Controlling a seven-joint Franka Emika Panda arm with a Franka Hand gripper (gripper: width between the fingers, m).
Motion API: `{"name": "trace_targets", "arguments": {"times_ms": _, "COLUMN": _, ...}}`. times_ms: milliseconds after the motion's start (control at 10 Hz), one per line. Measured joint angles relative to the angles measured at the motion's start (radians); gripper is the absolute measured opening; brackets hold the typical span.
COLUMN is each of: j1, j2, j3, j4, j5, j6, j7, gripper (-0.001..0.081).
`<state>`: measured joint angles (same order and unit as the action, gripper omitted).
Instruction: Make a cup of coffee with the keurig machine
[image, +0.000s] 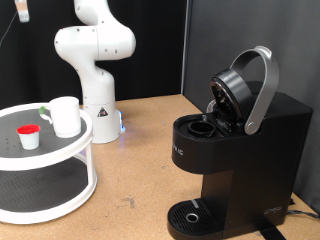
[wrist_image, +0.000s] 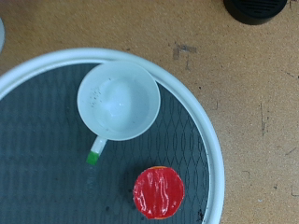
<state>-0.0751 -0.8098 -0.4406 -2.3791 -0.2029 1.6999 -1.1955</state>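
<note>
The cup (image: 65, 115) is a white mug with a light green handle. It stands upright on the top tier of a white round two-tier stand (image: 60, 160) at the exterior view's left. In the wrist view I look straight down into the empty cup (wrist_image: 118, 100), its handle (wrist_image: 95, 154) pointing away from the rim. The keurig machine (image: 235, 150) stands at the exterior view's right with its silver-handled lid (image: 255, 85) raised and the pod chamber open. A gripper fingertip shows at the exterior view's top left; otherwise only the arm's base and lower links (image: 95, 50) are seen.
A small white pod with a red top (image: 29, 138) sits on the same tier beside the cup, also in the wrist view (wrist_image: 158, 192). The stand's white rim (wrist_image: 201, 121) rings a dark mesh surface. A black round object (wrist_image: 254, 7) sits on the wooden table.
</note>
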Motion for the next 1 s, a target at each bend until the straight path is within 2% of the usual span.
{"name": "trace_targets", "arguments": {"times_ms": 200, "j1": 0.0, "j2": 0.008, "j3": -0.03, "j4": -0.082, "j5": -0.025, "j6": 0.09, "j7": -0.022, "gripper": 0.08}}
{"name": "trace_targets", "arguments": {"times_ms": 400, "j1": 0.0, "j2": 0.046, "j3": -0.051, "j4": -0.135, "j5": -0.05, "j6": 0.147, "j7": -0.022, "gripper": 0.08}}
{"name": "trace_targets", "arguments": {"times_ms": 500, "j1": -0.001, "j2": 0.071, "j3": -0.054, "j4": -0.143, "j5": -0.056, "j6": 0.171, "j7": -0.021, "gripper": 0.08}}
{"name": "trace_targets", "arguments": {"times_ms": 1000, "j1": -0.001, "j2": 0.085, "j3": -0.057, "j4": -0.153, "j5": -0.046, "j6": 0.197, "j7": -0.016, "gripper": 0.08}}
